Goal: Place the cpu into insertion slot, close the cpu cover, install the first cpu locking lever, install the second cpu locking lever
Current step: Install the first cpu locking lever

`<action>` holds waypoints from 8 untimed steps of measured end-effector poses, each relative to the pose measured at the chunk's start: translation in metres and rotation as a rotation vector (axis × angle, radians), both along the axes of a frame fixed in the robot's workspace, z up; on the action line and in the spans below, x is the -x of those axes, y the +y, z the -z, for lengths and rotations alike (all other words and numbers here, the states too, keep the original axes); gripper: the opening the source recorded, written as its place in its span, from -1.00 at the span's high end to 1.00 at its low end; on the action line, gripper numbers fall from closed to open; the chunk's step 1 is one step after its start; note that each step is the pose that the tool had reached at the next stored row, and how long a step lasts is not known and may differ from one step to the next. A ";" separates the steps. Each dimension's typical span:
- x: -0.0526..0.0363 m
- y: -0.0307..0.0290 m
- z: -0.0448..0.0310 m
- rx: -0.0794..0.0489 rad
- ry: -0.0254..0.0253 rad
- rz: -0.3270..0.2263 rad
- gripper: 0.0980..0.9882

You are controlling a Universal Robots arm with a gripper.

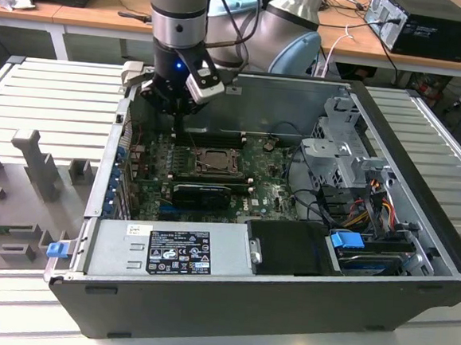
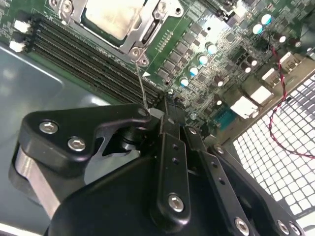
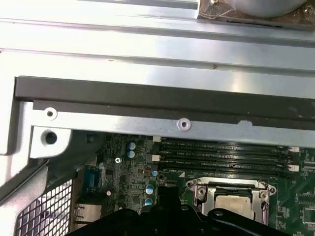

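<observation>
Your cpu (image 2: 110,17) lies flat in the insertion slot (image 1: 214,162), its pale silver-grey metal top facing up with a soft glare across it. The cpu cover (image 2: 146,30) is down over it. It is a thin silver-grey frame, and the chip shows through its square window. In the first wrist view you see the same frame (image 3: 198,191) around the chip, with screw heads at its corners.

From a corner of the frame a locking lever (image 2: 141,83) runs out as a thin bare wire rod. It crosses the long black memory slots (image 2: 83,59), which lie just beside the socket. The rod's free end reaches the tip of your hand (image 2: 167,105). The hand is together, with no gap at the tip, and you cannot tell whether the rod is pinched there or only touching.

In the exterior view the hand (image 1: 177,120) hangs over the far edge of the green motherboard (image 2: 197,44), towards the exterior view's left of the socket. The board lies inside an open computer case (image 1: 228,300), with a silver power supply (image 1: 168,251) along the near side. The case rests on a ribbed metal worktop (image 1: 52,102).
</observation>
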State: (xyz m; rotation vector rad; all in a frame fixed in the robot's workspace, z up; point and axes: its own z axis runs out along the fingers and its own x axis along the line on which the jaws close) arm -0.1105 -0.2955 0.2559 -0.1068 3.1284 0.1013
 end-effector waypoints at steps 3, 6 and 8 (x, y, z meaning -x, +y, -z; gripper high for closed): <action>-0.0021 0.0000 0.0000 0.000 -0.0001 0.000 0.98; -0.0049 0.0000 0.0001 0.000 -0.0002 0.000 0.98; -0.0063 0.0001 0.0002 0.000 -0.0002 0.000 0.98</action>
